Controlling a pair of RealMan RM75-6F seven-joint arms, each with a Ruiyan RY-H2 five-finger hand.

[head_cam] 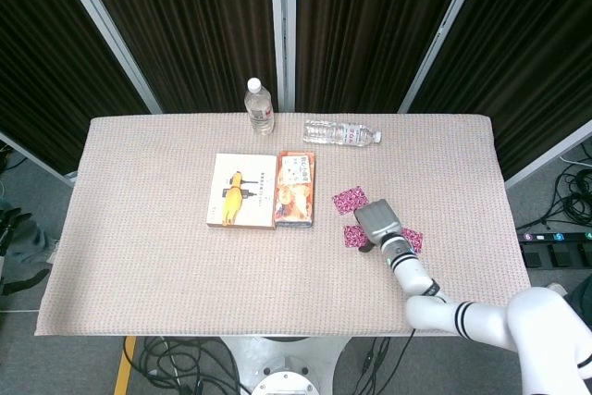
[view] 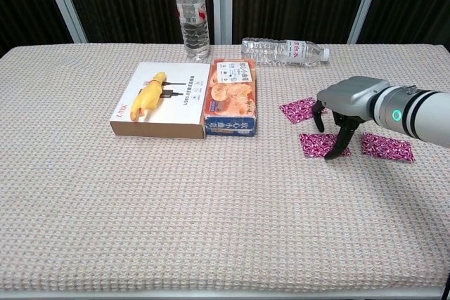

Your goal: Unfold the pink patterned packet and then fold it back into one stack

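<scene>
chest view shows the pink patterned packet laid out as three separate pieces on the table (view: pixel 140 194): the far piece (view: pixel 301 110) near the orange box (view: pixel 231 98), the middle piece (view: pixel 321 144) closer to the camera, and the right piece (view: pixel 386 147) beside it. the right hand (view: pixel 344 114) hovers over the middle piece with its fingers (view: pixel 339 144) pointing down and spread apart, one tip at or just above that piece's right edge; it grasps nothing that i can see. the pieces lie in a bent row running from the box toward the robot's right, so the middle one sits directly under the hand, the far piece just beyond it and the right piece on its outer side. the left hand appears only at the far left edge of the head view, so the right hand is plainly the nearer for restacking.
</scene>
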